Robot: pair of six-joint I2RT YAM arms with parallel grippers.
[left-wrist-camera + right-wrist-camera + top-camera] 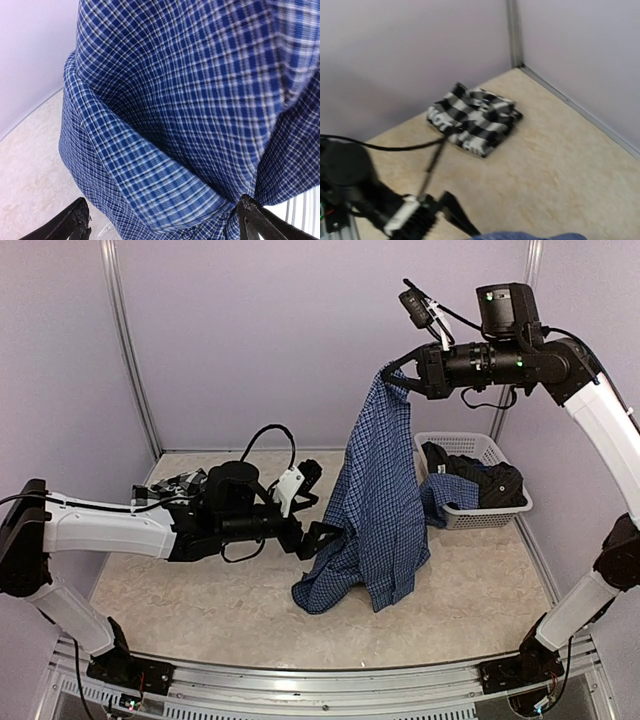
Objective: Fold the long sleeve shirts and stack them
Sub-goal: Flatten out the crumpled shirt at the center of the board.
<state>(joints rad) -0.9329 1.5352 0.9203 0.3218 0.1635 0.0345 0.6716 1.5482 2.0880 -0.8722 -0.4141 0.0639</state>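
The blue checked long sleeve shirt (375, 500) hangs from my right gripper (393, 377), which is shut on its top edge high above the table. The shirt's lower end drapes onto the table. My left gripper (318, 505) stands wide open at the shirt's lower left edge. In the left wrist view a fold of the blue shirt (190, 115) fills the space between the two fingertips (75, 222). The black-and-white plaid shirt (472, 122) lies folded near the back left corner, partly hidden behind my left arm in the top view.
A white basket (500, 512) with dark clothes in it stands at the back right, and part of the blue shirt trails over its near rim. Walls close in the back and both sides. My left arm (110, 530) stretches across the table's left half.
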